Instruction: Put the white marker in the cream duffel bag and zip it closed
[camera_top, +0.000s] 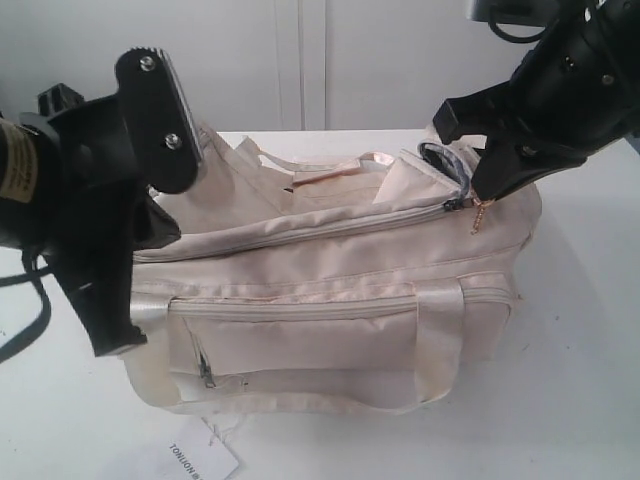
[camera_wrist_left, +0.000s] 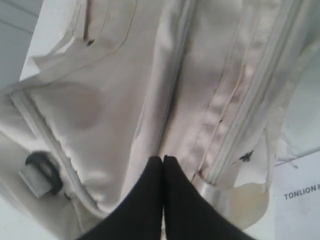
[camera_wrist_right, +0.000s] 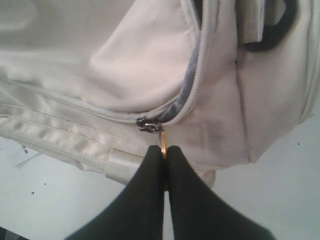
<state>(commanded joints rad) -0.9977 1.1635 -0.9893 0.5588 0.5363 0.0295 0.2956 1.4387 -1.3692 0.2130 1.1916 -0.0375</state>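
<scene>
Zipping: right fingers (camera_wrist_right: 147, 175) pinch the gold zip pull (camera_wrist_right: 163, 141) at the end of the cream duffel bag (camera_top: 330, 290), last curved stretch open. Left fingers (camera_wrist_left: 145, 190) closed against fabric. No white marker in view, likely inside; next, drag round the curve.

robot test bench in a lab-type room. indicators: bare white tabletop (camera_top: 590, 340), plain pale wall panels (camera_top: 380, 60) behind it, 2 black robot arms, left arm (camera_top: 85, 210) and right arm (camera_top: 575, 75), loose black cable (camera_top: 46, 305) at the left edge.
</scene>
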